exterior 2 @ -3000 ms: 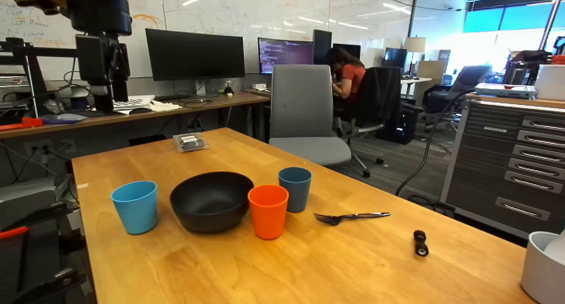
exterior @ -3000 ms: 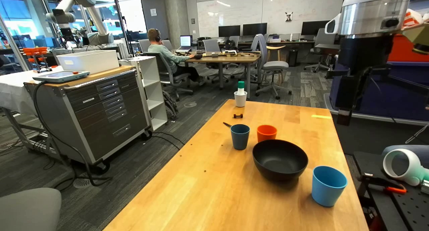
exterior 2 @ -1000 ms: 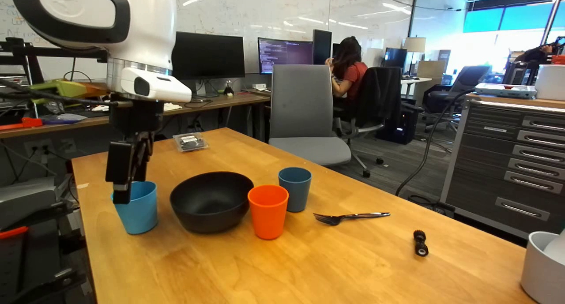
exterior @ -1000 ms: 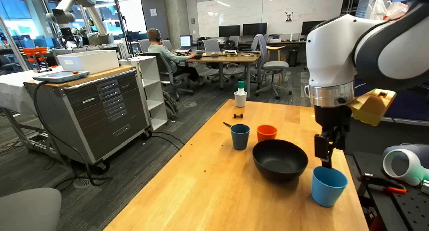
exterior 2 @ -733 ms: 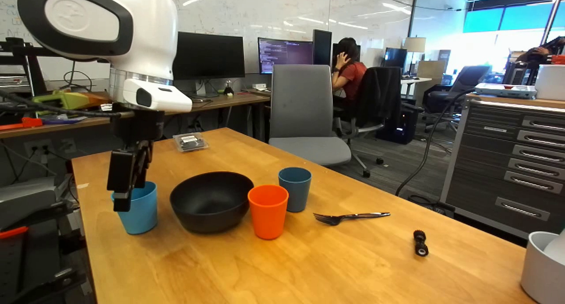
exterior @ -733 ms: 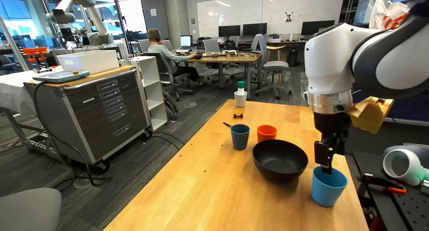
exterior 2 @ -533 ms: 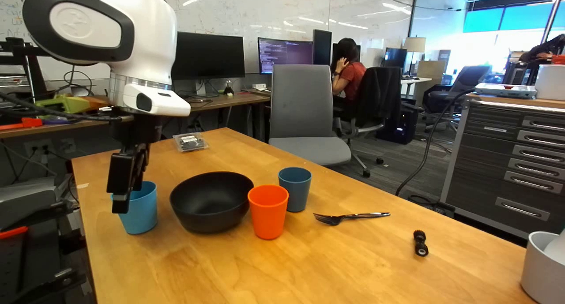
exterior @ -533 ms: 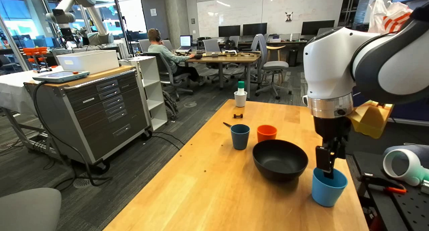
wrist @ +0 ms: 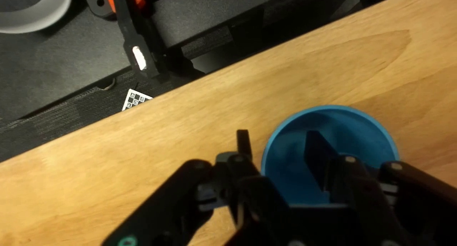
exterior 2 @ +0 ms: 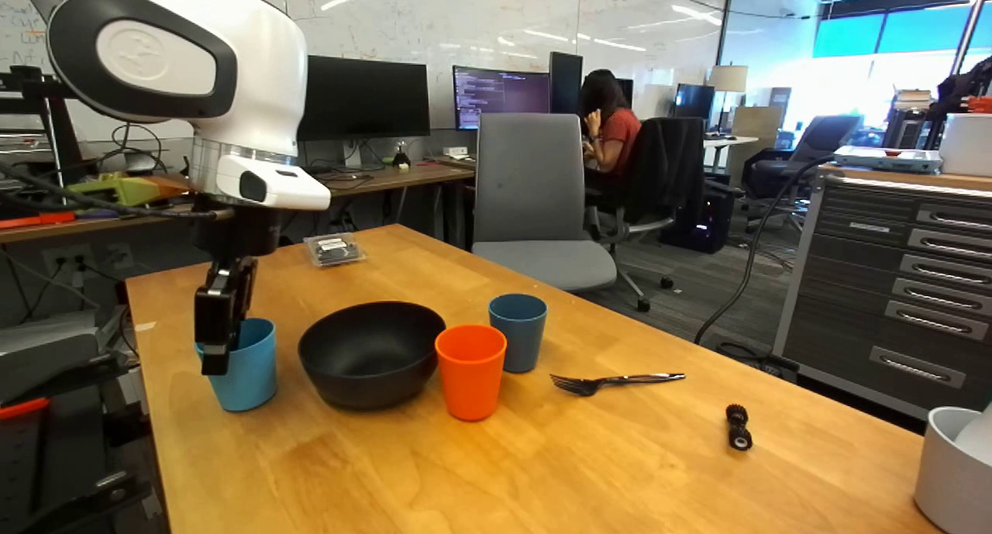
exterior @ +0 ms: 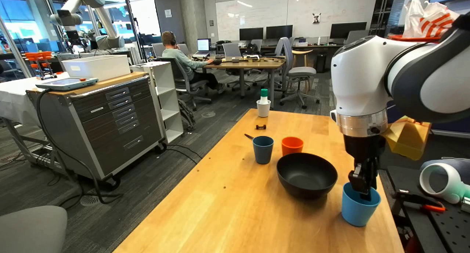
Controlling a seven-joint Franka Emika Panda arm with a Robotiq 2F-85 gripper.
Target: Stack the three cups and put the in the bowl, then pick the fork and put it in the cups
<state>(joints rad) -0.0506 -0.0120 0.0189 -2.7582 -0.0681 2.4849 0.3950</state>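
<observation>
The light blue cup (exterior: 358,211) stands upright near the table's edge, beside the wide black bowl (exterior 2: 370,388). In the wrist view my gripper (wrist: 278,132) straddles the cup's near-left rim: one finger (wrist: 243,141) is outside, the other finger (wrist: 317,149) reaches inside. A gap shows on either side of the wall, so the jaws are partly closed but grip nothing. Beyond the bowl are an orange-red cup (exterior 2: 472,375) and a dark teal cup (exterior 2: 522,337), both upright and separate. The dark fork (exterior 2: 618,380) lies flat on the table; the teal cup mostly hides it in an exterior view.
A small black dumbbell-shaped piece (exterior 2: 738,427) lies past the fork. Farther off stands a white cup (exterior: 263,108) with a bottle in it. A clear plastic box (exterior 2: 335,249) rests at a far corner. A black clamp (wrist: 139,56) sits just off the table edge.
The arm has come in over the table and lowered its fingers to the light blue cup. In the last half second the jaws have narrowed. Cups, bowl and fork have stayed put.
</observation>
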